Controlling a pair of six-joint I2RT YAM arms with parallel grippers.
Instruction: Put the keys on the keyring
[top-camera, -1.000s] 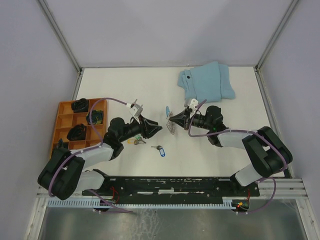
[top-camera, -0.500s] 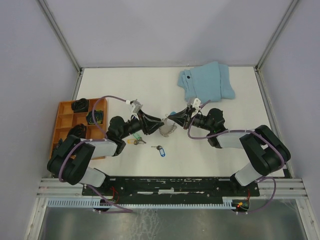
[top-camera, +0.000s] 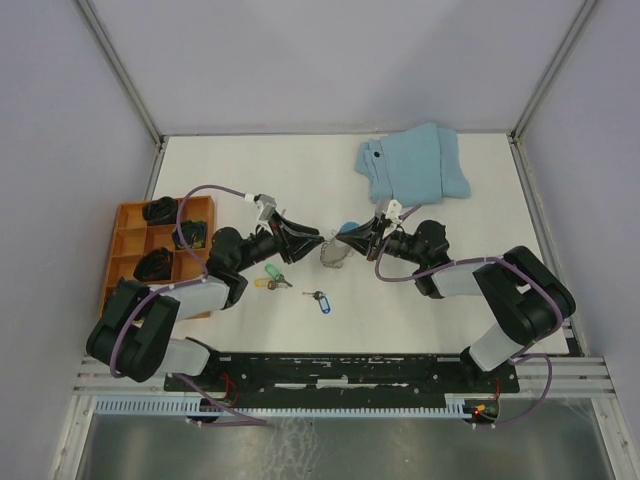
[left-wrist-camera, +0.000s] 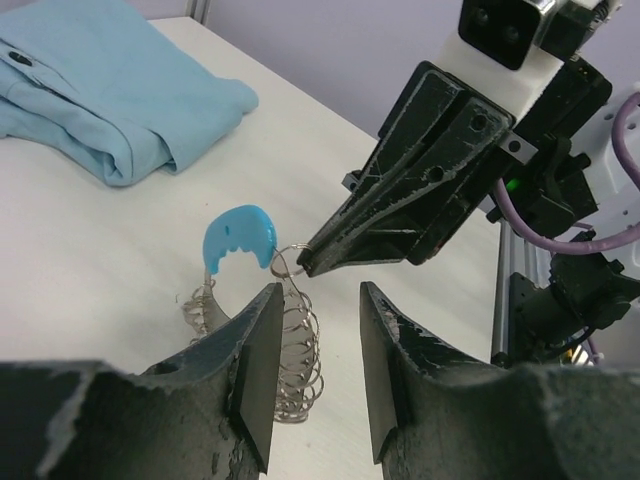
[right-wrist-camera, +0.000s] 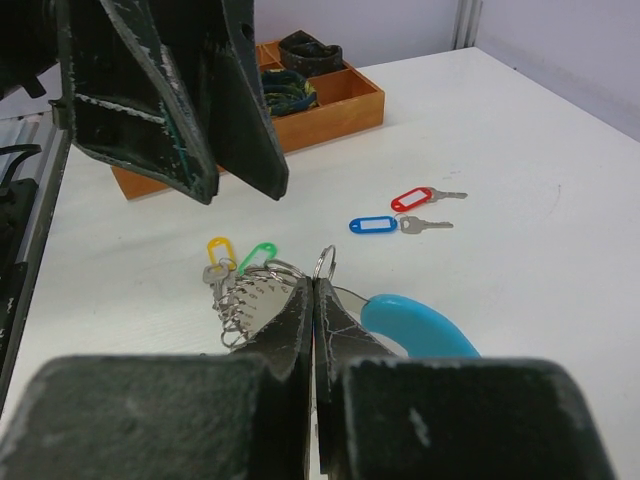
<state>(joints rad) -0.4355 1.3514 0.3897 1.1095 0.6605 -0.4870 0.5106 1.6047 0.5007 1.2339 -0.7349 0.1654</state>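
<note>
The keyring, grey beaded wire with a blue plastic section, hangs from my right gripper, its lower loops in the air above the table. The right gripper is shut on a small ring at the keyring's top, next to the blue section. My left gripper is open, tip to tip with the right gripper, its fingers just short of the wire. Keys lie on the table: green and yellow tags, blue tag. The right wrist view also shows a red-tagged key.
An orange compartment tray with dark items stands at the left, behind the left arm. A folded light-blue cloth lies at the back right of the white table.
My left gripper has risen and swung towards the far side, level with the right gripper's tip and close to the keyring. The right gripper still holds the keyring in about the same place.
</note>
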